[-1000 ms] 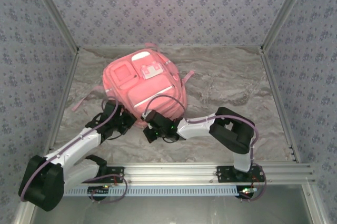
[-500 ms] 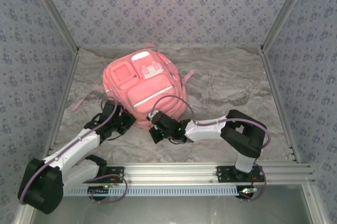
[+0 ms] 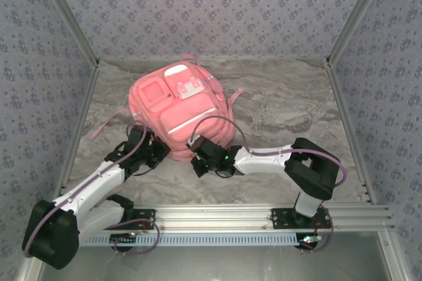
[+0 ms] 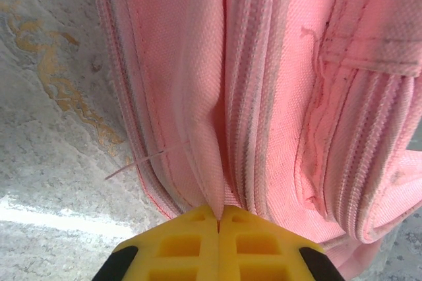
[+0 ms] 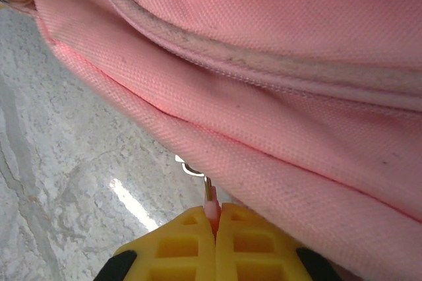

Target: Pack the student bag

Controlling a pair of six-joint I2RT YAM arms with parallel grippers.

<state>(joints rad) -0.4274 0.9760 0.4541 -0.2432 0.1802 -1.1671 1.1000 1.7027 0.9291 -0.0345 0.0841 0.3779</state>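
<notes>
Right gripper (image 5: 216,214) has slid rightward along the bag's (image 3: 178,106) near edge, clenched on the zip pull (image 5: 209,192); left gripper (image 4: 218,212) pinches bag fabric there too.

top external: fixed high, back from near edge of student bag (image 3: 181,113), facing down and forward, far, whole bag framed | left wrist: at bag's near-left edge, very close, facing its seams | right wrist: at bag's near edge, very close, facing along it | shared: bag's near edge
</notes>
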